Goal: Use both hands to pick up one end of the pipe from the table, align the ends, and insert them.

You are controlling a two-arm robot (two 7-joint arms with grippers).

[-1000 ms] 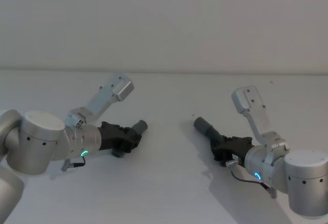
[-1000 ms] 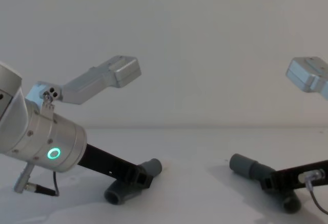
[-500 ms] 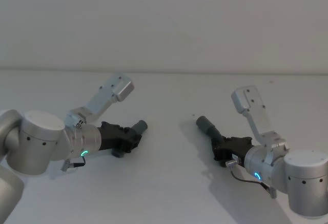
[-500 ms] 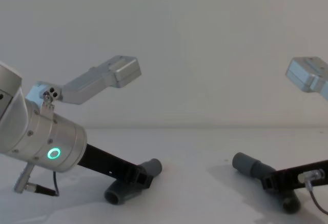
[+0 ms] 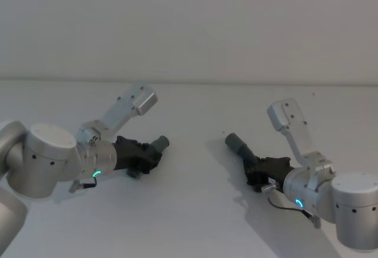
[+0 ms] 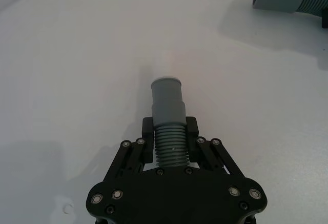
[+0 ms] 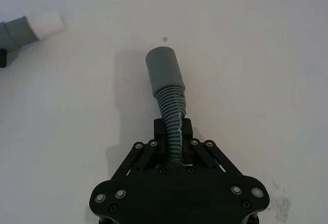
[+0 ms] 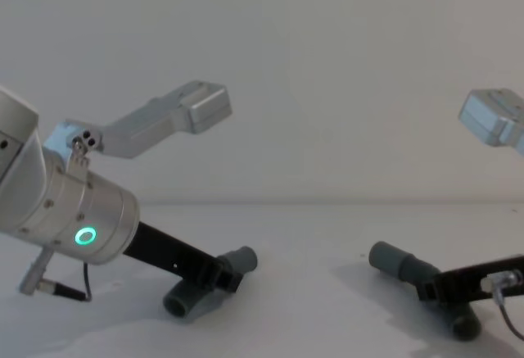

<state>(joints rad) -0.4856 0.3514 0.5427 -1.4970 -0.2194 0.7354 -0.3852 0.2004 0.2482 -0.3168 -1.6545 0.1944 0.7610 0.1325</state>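
Two pieces of the pipe are in hand over the white table [image 5: 195, 211]. My left gripper [image 6: 170, 131] is shut on the ribbed hose of one piece, whose grey cuff sticks out ahead of the fingers. The head view shows this gripper [image 5: 147, 154] at the left and the cuff [image 5: 159, 143] pointing right. My right gripper [image 7: 174, 131] is shut on the other ribbed hose, and its hollow grey socket [image 7: 163, 70] points forward. In the head view, this gripper [image 5: 260, 169] is at the right and the socket [image 5: 236, 144] points left. The two ends are well apart.
In the chest view each hose's back end hangs low by the table, one [image 8: 182, 301] under the left gripper, the other [image 8: 465, 325] under the right. Silver angled arm links [image 8: 176, 112] [image 8: 491, 116] rise above both grippers. A pale wall stands behind.
My left arm has risen slightly, lifting its pipe piece a little. The right gripper and its piece have barely moved.
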